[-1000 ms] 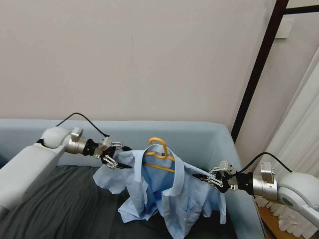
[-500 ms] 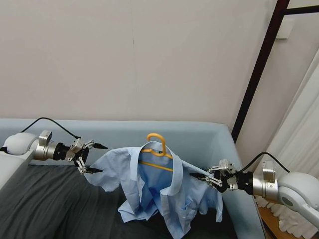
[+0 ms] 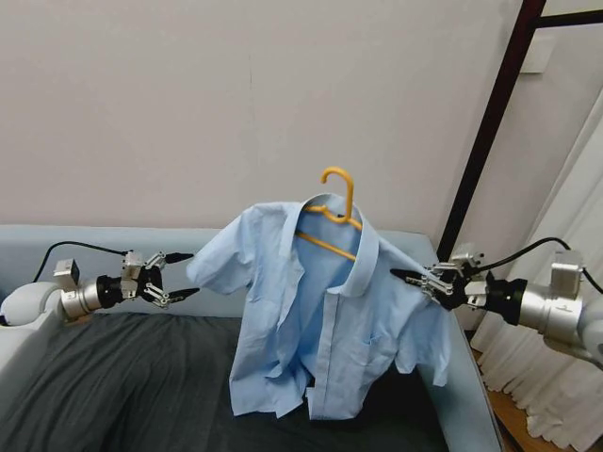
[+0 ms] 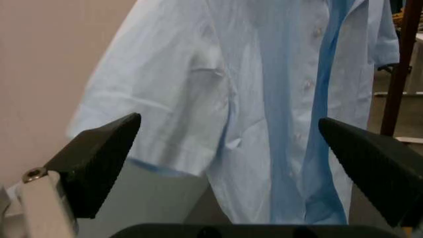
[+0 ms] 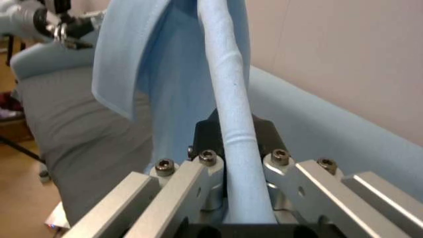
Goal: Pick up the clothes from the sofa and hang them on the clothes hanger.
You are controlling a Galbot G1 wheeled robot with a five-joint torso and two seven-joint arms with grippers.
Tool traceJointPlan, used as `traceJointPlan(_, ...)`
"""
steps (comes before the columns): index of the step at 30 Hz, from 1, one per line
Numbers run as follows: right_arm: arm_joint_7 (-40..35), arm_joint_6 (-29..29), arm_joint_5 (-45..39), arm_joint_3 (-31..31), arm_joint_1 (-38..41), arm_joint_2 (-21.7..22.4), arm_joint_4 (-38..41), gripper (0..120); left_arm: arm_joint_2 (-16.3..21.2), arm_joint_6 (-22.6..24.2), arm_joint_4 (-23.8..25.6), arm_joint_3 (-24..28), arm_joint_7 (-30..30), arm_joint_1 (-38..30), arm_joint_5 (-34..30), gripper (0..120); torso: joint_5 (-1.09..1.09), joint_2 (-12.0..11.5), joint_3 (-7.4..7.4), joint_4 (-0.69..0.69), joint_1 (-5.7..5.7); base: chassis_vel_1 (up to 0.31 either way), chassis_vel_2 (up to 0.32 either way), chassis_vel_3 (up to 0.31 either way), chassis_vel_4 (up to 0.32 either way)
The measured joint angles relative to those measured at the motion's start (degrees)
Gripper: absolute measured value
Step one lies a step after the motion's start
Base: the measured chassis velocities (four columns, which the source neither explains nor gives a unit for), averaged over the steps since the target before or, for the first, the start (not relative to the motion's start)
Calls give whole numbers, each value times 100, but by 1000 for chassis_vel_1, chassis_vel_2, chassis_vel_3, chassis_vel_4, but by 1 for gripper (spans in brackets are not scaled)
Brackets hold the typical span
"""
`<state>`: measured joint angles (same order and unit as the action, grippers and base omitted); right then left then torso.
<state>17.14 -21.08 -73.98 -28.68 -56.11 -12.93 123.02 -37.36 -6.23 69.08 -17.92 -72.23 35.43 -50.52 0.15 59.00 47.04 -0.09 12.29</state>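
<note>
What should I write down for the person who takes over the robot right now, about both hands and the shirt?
Left hand: open, gripping nothing, close to one sleeve of the shirt.
Right hand: shut on the shirt at the other shoulder, holding it up above the sofa.
Done: the shirt is off the sofa and sits on the orange hanger.
Left: the hanger's hook hangs on nothing yet; it probably belongs on the dark pole at the right.

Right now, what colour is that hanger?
The curved plastic hanger in the light blue shirt is orange-yellow, clearest in the head view.
</note>
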Motion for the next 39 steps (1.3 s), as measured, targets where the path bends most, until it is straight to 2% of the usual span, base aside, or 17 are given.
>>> traceJointPlan(2,-318,-66,-300,-32,18,78,107,3,8,-38,0,-56,-3,77,0,100,0,0,0,1,0,0,0,0,0)
traceJointPlan(3,-880,-173,-716,-70,74,159,288,3,7,-73,8,-101,-4,154,0,100,0,0,0,2,0,0,0,0,0)
traceJointPlan(4,-1083,-213,-853,-85,99,181,344,3,2,-85,13,-114,-4,178,2,100,0,0,0,3,0,0,0,0,0)
traceJointPlan(5,-1892,-357,-1386,-159,211,255,559,3,-44,-130,37,-143,-3,250,15,100,-2,0,0,3,0,0,0,0,0)
traceJointPlan(6,-2335,-413,-1636,-205,271,295,666,3,-80,-162,52,-149,-2,280,31,100,-2,0,0,2,0,0,0,0,0)
traceJointPlan(7,-2662,-433,-1792,-239,305,322,724,3,-113,-182,59,-152,0,300,48,100,-2,0,0,1,0,0,0,0,0)
traceJointPlan(8,-2662,-433,-1792,-239,305,322,724,3,-113,-182,59,-152,0,300,48,100,-2,0,0,1,0,0,0,0,0)
traceJointPlan(11,-4031,-447,-2298,-378,414,363,860,3,-260,-243,74,-161,0,365,126,100,0,0,0,0,0,0,0,0,0)
traceJointPlan(12,-4031,-447,-2298,-378,414,363,860,3,-260,-243,74,-161,0,365,126,100,0,0,0,0,0,0,0,0,0)
traceJointPlan(14,-4493,-468,-2471,-447,470,371,857,3,-321,-270,76,-162,0,387,168,100,1,0,0,0,0,0,0,0,0)
traceJointPlan(16,-5363,-587,-2798,-714,551,501,727,3,-443,-328,76,-153,-1,410,278,100,1,0,0,1,0,0,0,0,0)
traceJointPlan(18,-5531,-618,-2882,-782,562,544,707,3,-460,-332,76,-144,-1,408,293,100,1,0,0,1,0,0,0,0,0)
traceJointPlan(20,-6069,-747,-3083,-1095,586,765,552,3,-519,-336,80,-111,-2,380,343,100,0,0,0,0,0,0,0,0,0)
traceJointPlan(22,-6111,-756,-3085,-1135,589,798,521,3,-525,-336,82,-109,-2,377,348,100,1,0,0,-1,0,0,0,0,0)
traceJointPlan(26,-6456,-901,-3117,-1603,624,1252,116,3,-557,-353,94,-98,-9,371,403,100,1,0,0,1,0,0,0,0,0)
traceJointPlan(30,-6666,-974,-3236,-1790,624,1542,-180,3,-567,-374,106,-106,-13,373,431,100,0,0,0,0,0,0,0,0,0)
traceJointPlan(39,-6726,-979,-3170,-1709,589,1845,-776,3,-579,-440,105,-4,-29,278,432,100,0,0,0,1,0,0,0,0,0)
